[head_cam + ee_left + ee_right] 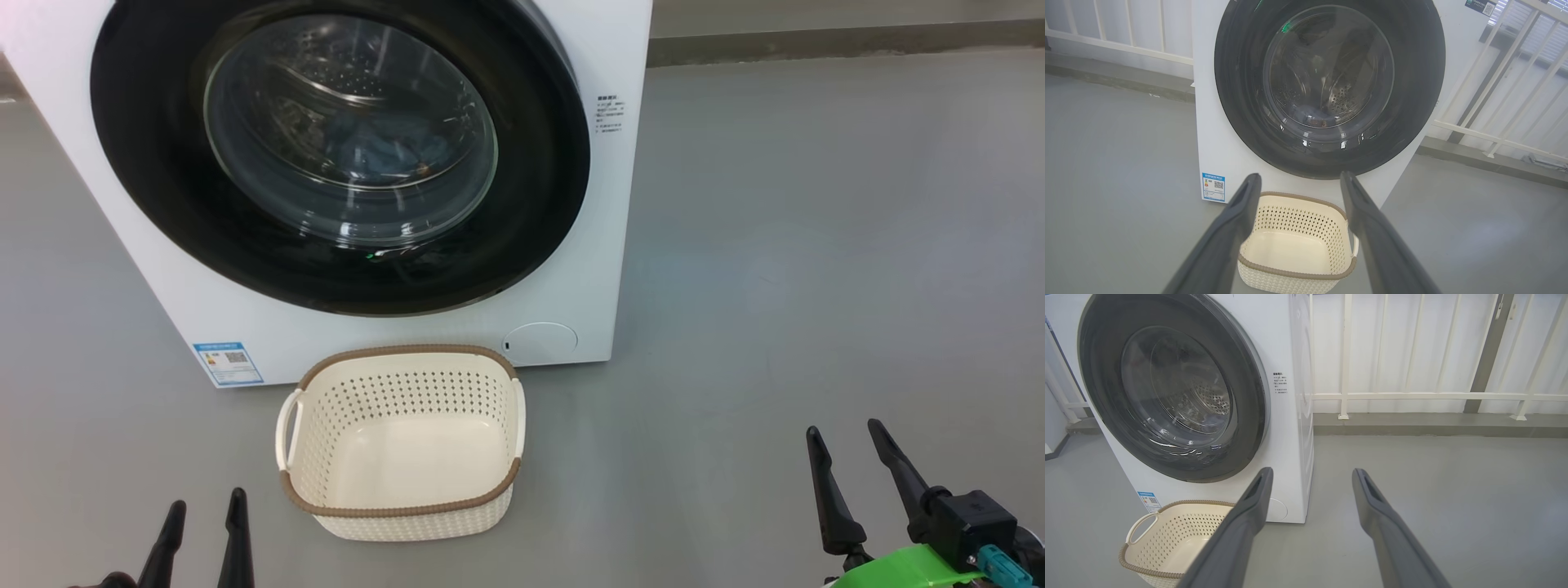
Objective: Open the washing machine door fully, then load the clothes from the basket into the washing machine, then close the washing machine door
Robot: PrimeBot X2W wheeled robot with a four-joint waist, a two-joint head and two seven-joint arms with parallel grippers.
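Note:
The white washing machine [604,245] stands on the floor with its round black door [147,163] shut against its front. Through the glass window, blue clothes [392,143] lie inside the steel drum. The cream basket [404,441] with a brown rim sits on the floor just before the machine, with nothing in it; the same basket [1298,245] lies below the left fingers and the basket [1167,543] shows at lower left of the right wrist view. My left gripper [204,510] is open, low and left of the basket. My right gripper [845,437] is open, well right of it.
Grey floor [775,286] stretches to the right of the machine. A white railing [1433,396] on a low grey kerb runs behind and beside the machine. A blue label [229,363] and a round white cap [539,343] sit low on the machine's front.

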